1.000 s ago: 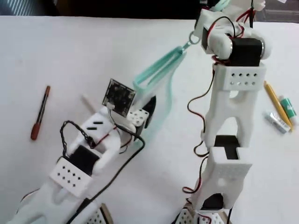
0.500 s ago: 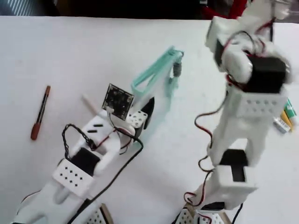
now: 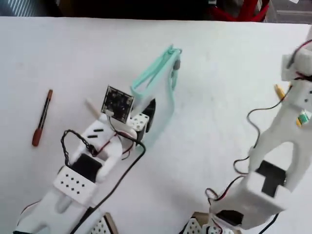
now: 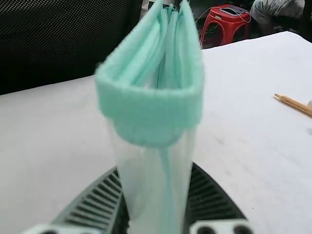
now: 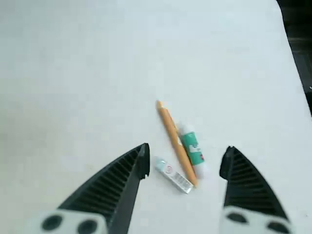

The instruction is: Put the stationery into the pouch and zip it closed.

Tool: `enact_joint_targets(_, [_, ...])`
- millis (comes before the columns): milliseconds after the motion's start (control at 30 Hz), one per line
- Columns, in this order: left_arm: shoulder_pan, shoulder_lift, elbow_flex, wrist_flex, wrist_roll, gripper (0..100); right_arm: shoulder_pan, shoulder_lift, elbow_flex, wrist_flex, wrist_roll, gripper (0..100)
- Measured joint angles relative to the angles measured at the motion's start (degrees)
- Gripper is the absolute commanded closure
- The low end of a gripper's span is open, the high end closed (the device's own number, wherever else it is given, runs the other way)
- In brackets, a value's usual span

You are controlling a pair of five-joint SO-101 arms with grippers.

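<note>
Count: one pouch, one red pen, one pencil, one glue stick, one small silvery wrapped piece, one thin pale stick of unclear kind; two hands.

Pouch: clear with teal trim. It stood on edge near the middle of the high view, running from the left hand toward the upper centre, zip pull at its far top corner. Its near end sat between the left hand's fingers.

Left hand: narrow, pinched on the pouch's lower end; the wrist view showed the clear wall rising straight out of the jaws.

Right hand: spread wide, holding nothing, touching nothing. Pencil, glue stick and silvery piece lay on the bench beneath the gap between its fingers, apart from them. The glue stick lay against the pencil, the silvery piece just beside it.

Red pen lay at the far left of the high view, well apart from both hands. The pale stick lay just beside the left arm's camera board.
</note>
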Motion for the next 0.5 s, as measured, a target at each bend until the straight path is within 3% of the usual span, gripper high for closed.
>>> enact_joint_targets(300, [0.0,-0.6,3.3,-4.2,0.0,91,10.7,22.2,0.5,-13.0,21.4,79.2])
enact_joint_targets(500, [-0.3,-1.4,4.4,-4.5,0.0,91,12.8,34.1,0.3,-20.7,24.8,79.3])
